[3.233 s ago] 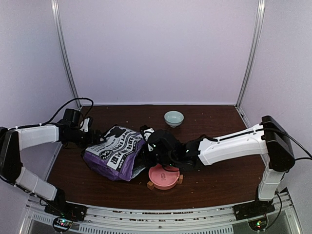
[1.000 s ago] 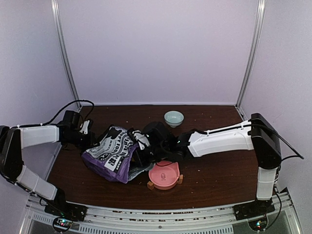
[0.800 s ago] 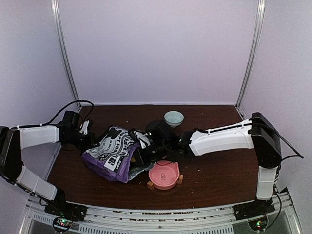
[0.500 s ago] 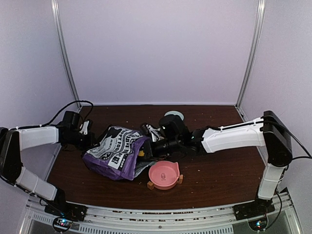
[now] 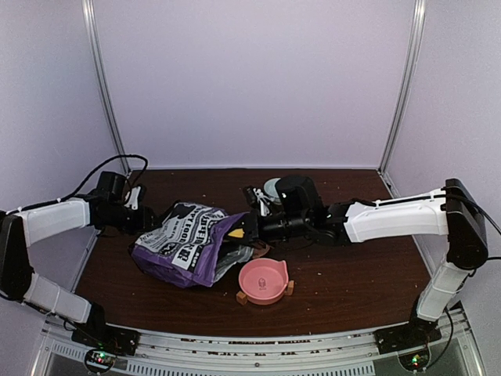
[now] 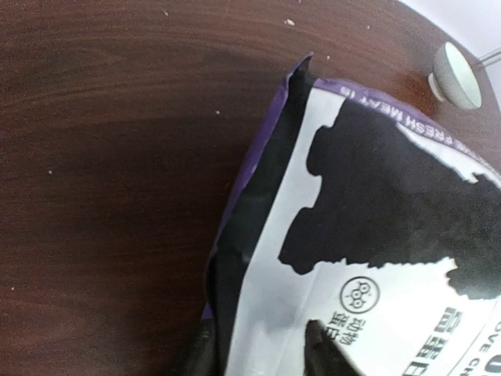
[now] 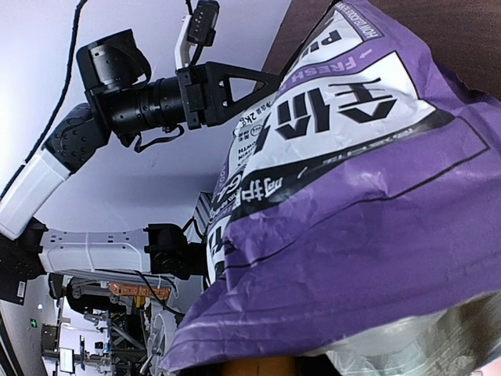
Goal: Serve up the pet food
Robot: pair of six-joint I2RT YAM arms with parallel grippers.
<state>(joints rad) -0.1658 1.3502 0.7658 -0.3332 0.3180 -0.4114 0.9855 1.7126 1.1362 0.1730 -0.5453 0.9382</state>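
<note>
No clear sight of the pet food in any of the three views: no pellet to be made out, so cannot tell colour, shape or where it lies. Lying on its side on the counter (image 5: 352,274), a purple-and-white bag (image 5: 184,244), mouth turned to 3 o'clock, silvery lining showing there in the right wrist view. At that mouth, the right gripper (image 5: 244,227), jaws narrow and closed on a yellow scoop (image 5: 235,233). At the bag's 10 o'clock corner, the left gripper (image 5: 143,222), dark fingertips on either side of the bag's edge; gripping or loose, cannot tell. At 5 o'clock from the bag mouth, a pink bowl (image 5: 263,280); at 12 o'clock from that, a pale bowl (image 5: 272,186), partly behind the right arm
</note>
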